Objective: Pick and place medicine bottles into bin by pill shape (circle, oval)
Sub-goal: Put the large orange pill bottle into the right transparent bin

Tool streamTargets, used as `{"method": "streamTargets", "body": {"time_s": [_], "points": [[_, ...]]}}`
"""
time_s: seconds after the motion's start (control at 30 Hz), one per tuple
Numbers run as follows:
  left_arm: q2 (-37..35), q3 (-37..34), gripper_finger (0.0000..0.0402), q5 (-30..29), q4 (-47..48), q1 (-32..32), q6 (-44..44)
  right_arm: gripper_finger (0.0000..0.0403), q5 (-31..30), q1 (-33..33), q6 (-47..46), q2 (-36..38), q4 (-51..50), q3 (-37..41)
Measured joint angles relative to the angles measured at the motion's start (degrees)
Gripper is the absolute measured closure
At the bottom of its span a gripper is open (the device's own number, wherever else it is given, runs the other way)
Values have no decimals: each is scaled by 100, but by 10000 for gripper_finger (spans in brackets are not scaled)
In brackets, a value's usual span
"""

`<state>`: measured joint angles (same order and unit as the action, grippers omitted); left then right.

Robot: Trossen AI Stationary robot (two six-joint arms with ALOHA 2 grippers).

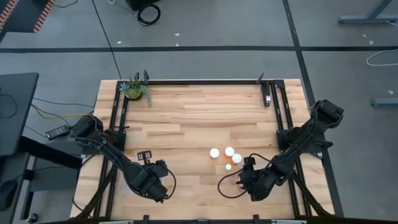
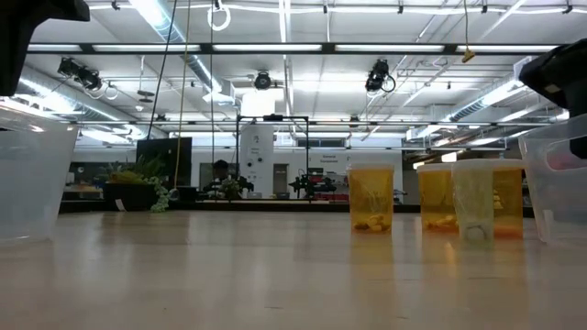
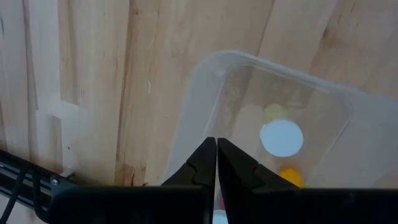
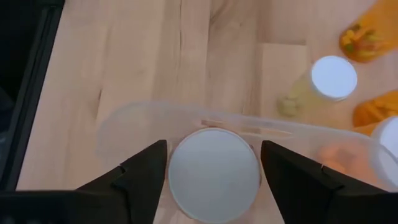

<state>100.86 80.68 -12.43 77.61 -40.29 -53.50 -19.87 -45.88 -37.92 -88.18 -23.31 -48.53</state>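
A wide wooden table (image 1: 199, 118) in a bright workshop hall, a small potted plant (image 1: 134, 89) at one corner. Clear bin (image 4: 155, 121) under the right gripper (image 4: 214, 171), fingers apart around a white-capped bottle (image 4: 213, 172). It could tip on landing. Four bottles (image 1: 225, 157) wait nearby. Left gripper (image 3: 216, 163), fingers together, hovers over another bin (image 3: 205, 74).

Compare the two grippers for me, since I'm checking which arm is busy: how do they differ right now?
The left gripper has its fingers pressed shut and empty, above a clear bin that holds a white-capped bottle. The right gripper stands partly open, its fingers on either side of a large white bottle cap over the other clear bin. Both are dark and hover over a clear bin near the table's front.
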Motion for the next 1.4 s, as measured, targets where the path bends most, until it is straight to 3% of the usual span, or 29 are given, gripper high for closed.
{"method": "streamTargets", "body": {"time_s": [0.43, 0.53, 0.63, 1.0, 1.4], "points": [[0, 0, 382, 2, 8, 0, -1, 109, -225, 80, 471, 804, -746, -493], [0, 0, 378, 2, 17, 0, 53, 109, -515, 325, 830, 1014, -774, -609], [0, 0, 379, 4, 17, 28, 78, 109, -407, 843, 1058, 1004, -780, -721], [0, 0, 380, 1, 22, 37, 79, 109, 489, 2203, 2395, 139, -185, -1018], [0, 0, 387, 2, 18, 26, 13, 109, 1013, 2908, 3452, -1231, -733, -2335]]}}
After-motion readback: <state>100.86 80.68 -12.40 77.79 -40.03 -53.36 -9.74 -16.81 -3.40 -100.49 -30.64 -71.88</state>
